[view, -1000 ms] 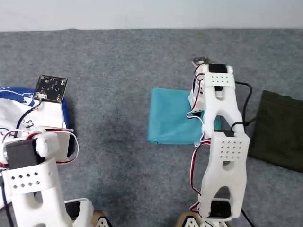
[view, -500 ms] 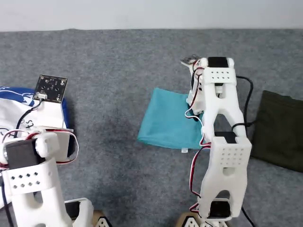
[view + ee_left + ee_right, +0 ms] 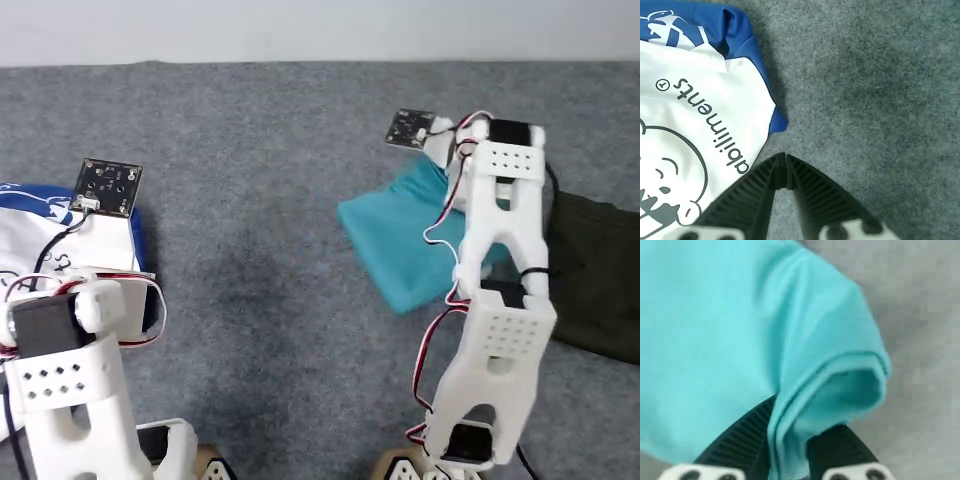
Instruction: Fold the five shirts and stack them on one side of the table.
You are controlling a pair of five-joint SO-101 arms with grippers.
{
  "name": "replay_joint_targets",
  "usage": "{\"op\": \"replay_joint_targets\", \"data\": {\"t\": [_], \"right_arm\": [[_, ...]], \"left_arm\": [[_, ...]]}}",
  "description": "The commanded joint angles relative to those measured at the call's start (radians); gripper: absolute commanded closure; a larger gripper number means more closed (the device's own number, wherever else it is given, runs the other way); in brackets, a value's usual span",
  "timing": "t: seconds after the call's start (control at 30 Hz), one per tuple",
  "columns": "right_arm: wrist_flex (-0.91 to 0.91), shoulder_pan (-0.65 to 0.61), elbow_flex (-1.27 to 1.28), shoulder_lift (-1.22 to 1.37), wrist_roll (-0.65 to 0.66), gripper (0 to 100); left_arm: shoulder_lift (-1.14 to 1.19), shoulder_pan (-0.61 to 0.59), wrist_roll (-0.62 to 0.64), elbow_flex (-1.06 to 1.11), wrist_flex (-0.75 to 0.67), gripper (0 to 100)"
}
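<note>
Table: open grey stretch down the middle between the two arms, and along the far edge.
Left side: white shirt lying flat at the edge, with the left arm over its near part.
Right side: teal shirt bunched against the right arm. Dark shirt just past that arm, at the right edge.

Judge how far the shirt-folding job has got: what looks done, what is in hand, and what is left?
Done, apparently: a dark shirt lies folded on the right arm's side. In hand: the right gripper is clamped on the folded teal shirt, near the dark one. Left: the white-and-blue shirt lies beside the shut left gripper, and no stack shows yet.
</note>
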Motion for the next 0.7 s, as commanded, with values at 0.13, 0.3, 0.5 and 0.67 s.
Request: {"op": "replay_joint_targets", "data": {"t": [0.13, 0.3, 0.5, 0.67], "right_arm": [[-0.142, -0.076, -0.032, 0.016, 0.051, 98.3], [-0.176, -0.062, -0.032, 0.039, 0.018, 91.0], [-0.209, -0.035, -0.048, 0.022, -0.164, 80.8], [-0.209, -0.015, -0.06, -0.013, -0.23, 80.6]], "left_arm": [[0.0, 0.002, -0.012, -0.004, 0.012, 99], [0.003, 0.0, -0.012, -0.002, 0.012, 99], [0.005, 0.003, -0.012, -0.002, 0.011, 99], [0.005, 0.005, -0.014, -0.002, 0.011, 99]]}}
